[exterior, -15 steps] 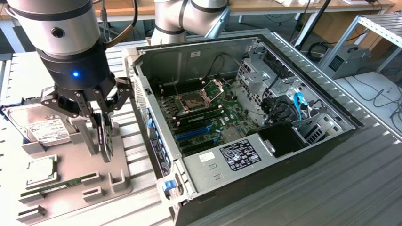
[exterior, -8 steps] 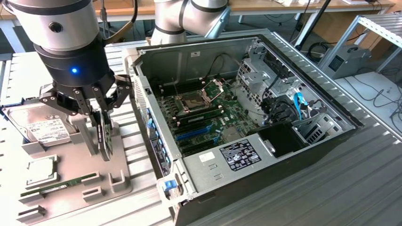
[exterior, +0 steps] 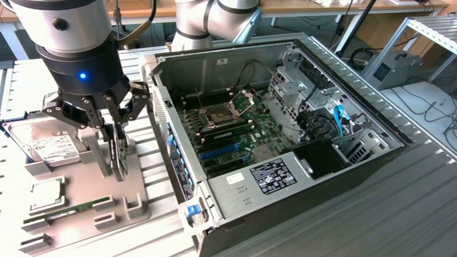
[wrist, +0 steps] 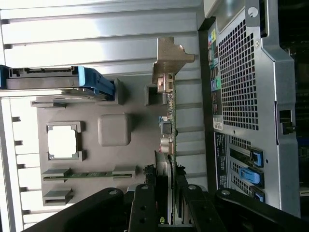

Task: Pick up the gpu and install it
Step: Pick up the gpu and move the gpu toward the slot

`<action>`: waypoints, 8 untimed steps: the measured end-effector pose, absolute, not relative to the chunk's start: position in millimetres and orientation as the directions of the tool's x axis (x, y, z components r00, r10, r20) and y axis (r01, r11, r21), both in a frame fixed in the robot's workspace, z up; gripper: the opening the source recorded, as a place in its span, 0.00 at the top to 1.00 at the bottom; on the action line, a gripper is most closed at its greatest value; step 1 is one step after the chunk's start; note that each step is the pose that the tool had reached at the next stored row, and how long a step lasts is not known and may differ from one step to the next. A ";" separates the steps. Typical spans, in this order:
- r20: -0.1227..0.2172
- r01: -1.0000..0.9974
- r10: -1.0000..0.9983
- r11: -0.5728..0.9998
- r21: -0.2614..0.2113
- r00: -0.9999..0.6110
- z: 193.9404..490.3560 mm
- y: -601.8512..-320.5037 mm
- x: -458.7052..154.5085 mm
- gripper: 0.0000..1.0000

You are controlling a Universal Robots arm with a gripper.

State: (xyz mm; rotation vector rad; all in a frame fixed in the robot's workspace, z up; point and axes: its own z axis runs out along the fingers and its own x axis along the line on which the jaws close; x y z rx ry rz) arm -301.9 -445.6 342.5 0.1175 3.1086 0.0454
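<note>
Black-fingered and pinching the gpu [exterior: 119, 155] [wrist: 170, 121] between the two fingers of the gripper [exterior: 114, 126] [wrist: 166, 193], holding it upright on its long edge at the edge of the grey tray [exterior: 93, 187] nearest the open computer case [exterior: 236, 209]; impossible to tell whether lifted clear of its slot. Sharing the tray with a hard drive [exterior: 50, 144], a processor [exterior: 46, 193] and a memory stick [exterior: 68, 210], all toward the edge away from the case.

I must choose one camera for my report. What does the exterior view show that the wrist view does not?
Exterior view: the motherboard inside the open case. Wrist view: the case's perforated rear grille and a silver end bracket. Both: the claw at the upright gpu, the gray holder, hard drive, RAM stick.
</note>
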 end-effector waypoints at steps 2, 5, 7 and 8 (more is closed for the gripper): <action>-0.029 0.075 0.076 0.997 0.030 -0.997 343.7 -445.6 -301.9 0.74; -0.029 0.075 0.076 0.997 0.030 -0.997 345.7 -445.5 -301.9 0.74; -0.029 0.075 0.076 0.997 0.030 -0.997 347.1 -445.5 -301.9 0.74; -0.029 0.075 0.076 0.997 0.030 -0.997 347.8 -445.5 -301.9 0.74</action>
